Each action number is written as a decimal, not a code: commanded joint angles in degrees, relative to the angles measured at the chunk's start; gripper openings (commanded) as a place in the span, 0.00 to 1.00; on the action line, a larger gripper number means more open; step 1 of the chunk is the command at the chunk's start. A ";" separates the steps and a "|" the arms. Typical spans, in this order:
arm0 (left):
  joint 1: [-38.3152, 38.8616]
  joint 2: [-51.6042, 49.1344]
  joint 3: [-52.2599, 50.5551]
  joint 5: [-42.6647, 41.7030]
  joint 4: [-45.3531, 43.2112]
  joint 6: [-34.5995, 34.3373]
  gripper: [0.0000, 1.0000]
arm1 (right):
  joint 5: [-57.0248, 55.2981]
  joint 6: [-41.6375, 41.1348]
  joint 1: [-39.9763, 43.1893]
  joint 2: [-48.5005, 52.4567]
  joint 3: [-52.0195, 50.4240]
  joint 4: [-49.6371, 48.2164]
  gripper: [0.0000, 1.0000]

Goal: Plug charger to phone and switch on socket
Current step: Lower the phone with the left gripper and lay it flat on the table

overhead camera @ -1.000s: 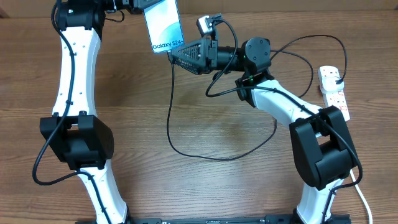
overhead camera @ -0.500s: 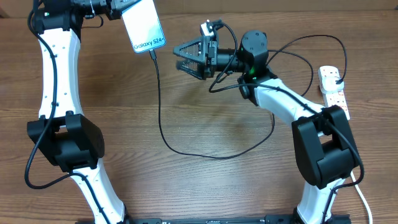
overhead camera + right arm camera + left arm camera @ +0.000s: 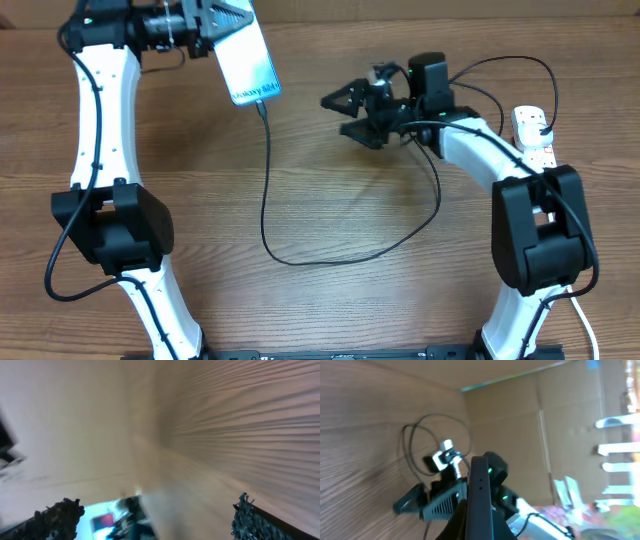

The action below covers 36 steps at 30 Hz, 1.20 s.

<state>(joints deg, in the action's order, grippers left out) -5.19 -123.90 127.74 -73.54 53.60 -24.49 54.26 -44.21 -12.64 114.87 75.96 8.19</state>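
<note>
The phone (image 3: 245,60), its light-blue screen lit, is held tilted above the table's far left. My left gripper (image 3: 222,25) is shut on its upper end. The left wrist view shows the phone (image 3: 480,495) edge-on between that left gripper (image 3: 479,527). The charger (image 3: 266,190) is a thin black cable. Its tip sits in the phone's lower end, and it loops across the table towards the socket (image 3: 538,148), a white strip at the far right. My right gripper (image 3: 337,115) hovers open right of the phone, holding nothing. The right wrist view is blurred, with the right gripper (image 3: 152,520) spread wide.
A brown cardboard wall (image 3: 520,415) stands behind the table's far edge. A thicker white cord (image 3: 580,320) runs down past the right arm's base. Both arm bases stand at the table's near edge.
The phone went left away from my right gripper with the cable in it, then came partly back right. My right gripper opened fully and drew back right.
</note>
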 commanded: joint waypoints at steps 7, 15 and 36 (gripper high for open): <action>6.29 0.00 0.61 16.20 9.25 11.47 0.04 | -11.67 15.93 9.01 -2.34 0.61 9.38 1.00; 13.22 -3.69 0.59 23.12 9.75 11.37 0.04 | -27.61 19.26 14.95 -8.81 0.61 21.97 1.00; 23.63 -20.39 0.59 29.14 -2.32 -2.99 0.05 | -33.68 21.99 16.90 -10.40 0.61 27.63 1.00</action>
<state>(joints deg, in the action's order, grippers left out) 16.62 -144.44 127.74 -47.33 51.96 -23.99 21.50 -22.70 4.12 105.69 75.96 35.94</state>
